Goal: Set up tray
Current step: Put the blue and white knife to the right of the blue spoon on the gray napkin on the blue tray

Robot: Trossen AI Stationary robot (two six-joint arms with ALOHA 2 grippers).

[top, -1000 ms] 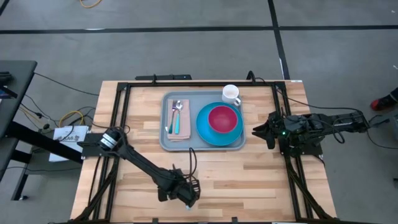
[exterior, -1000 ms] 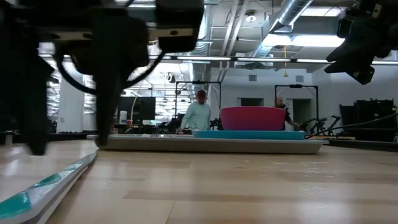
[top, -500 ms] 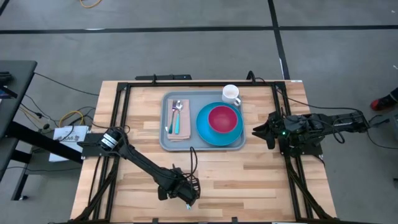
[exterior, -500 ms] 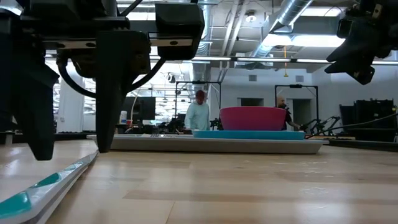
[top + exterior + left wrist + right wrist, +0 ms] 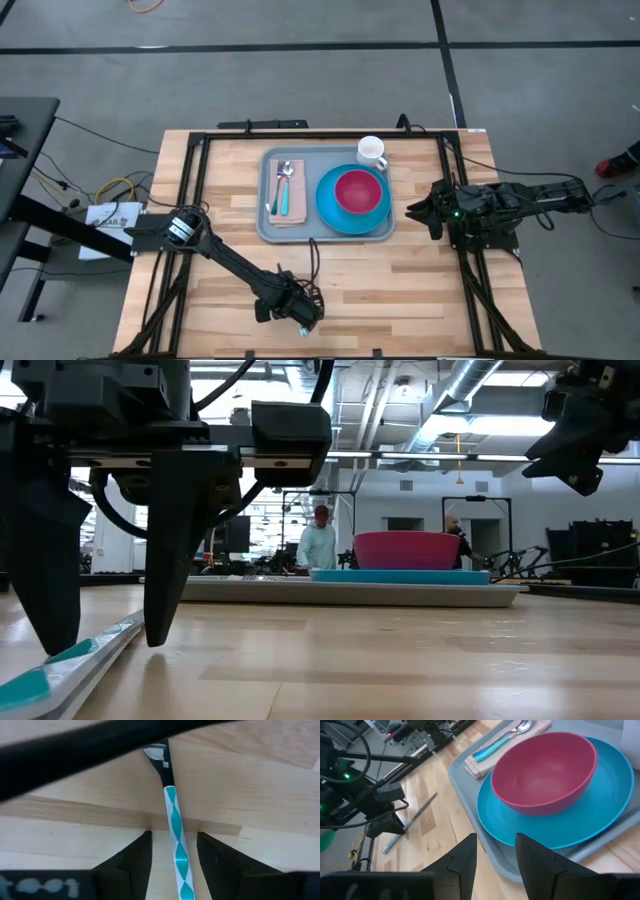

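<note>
One utensil (image 5: 176, 845), teal-handled, lies alone on the surface (image 5: 420, 290) near its front edge; the left claw (image 5: 173, 851) hangs spread astride it, probably to pinch it for the tray (image 5: 267, 228). The tray sits mid-surface toward the back. The right claw (image 5: 495, 854) waits spread beside it.

1. Even overhead light fell on the table (image 5: 420, 280), casting only soft shadows.
2. Bright ceiling fixtures (image 5: 460, 425) glared above the table.
3. The near knife (image 5: 60, 665) looked blurred.
</note>
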